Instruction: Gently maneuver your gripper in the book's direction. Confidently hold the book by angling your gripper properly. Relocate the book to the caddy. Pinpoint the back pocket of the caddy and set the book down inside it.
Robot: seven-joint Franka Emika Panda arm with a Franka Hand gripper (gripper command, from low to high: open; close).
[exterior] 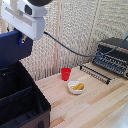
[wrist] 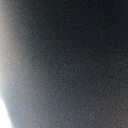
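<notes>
Hanging over the caddy (exterior: 20, 102) at the exterior view's left, the book (exterior: 12, 50) is seen as a dark navy slab held up in the air, right under the gripper (exterior: 21, 36). Only the blocky white hand is really visible; the fingers are hidden against the book, so it can only be judged, not seen, that the book is clenched between them. Nothing else seems to be holding it up, tbh.

The wrist view is basically useless here: a dark blurry surface with a pale strip at one edge, probably the book cover pressed close to the lens.

Below, the caddy's black fabric walls and a partition can be made out, with a wide compartment nearest the book that is taken to be the back pocket (exterior: 11, 82). The book looks roughly above it but not yet inside.

For the step in hand: the book should be kept upright and lined up parallel with the partition, then lowered slowly so the bottom edge isn't caught on the soft wall. It shouldn't be let go until it's well down in the pocket, otherwise it could tip over the partition.

Further out on the wooden table (exterior: 95, 107), a red cup (exterior: 66, 73), a small white bowl (exterior: 76, 87) with something yellow in it, and a toaster oven (exterior: 112, 56) with its door down are seen, well apart from the caddy.

No brands, labels or readable writing can be picked out anywhere.
</notes>
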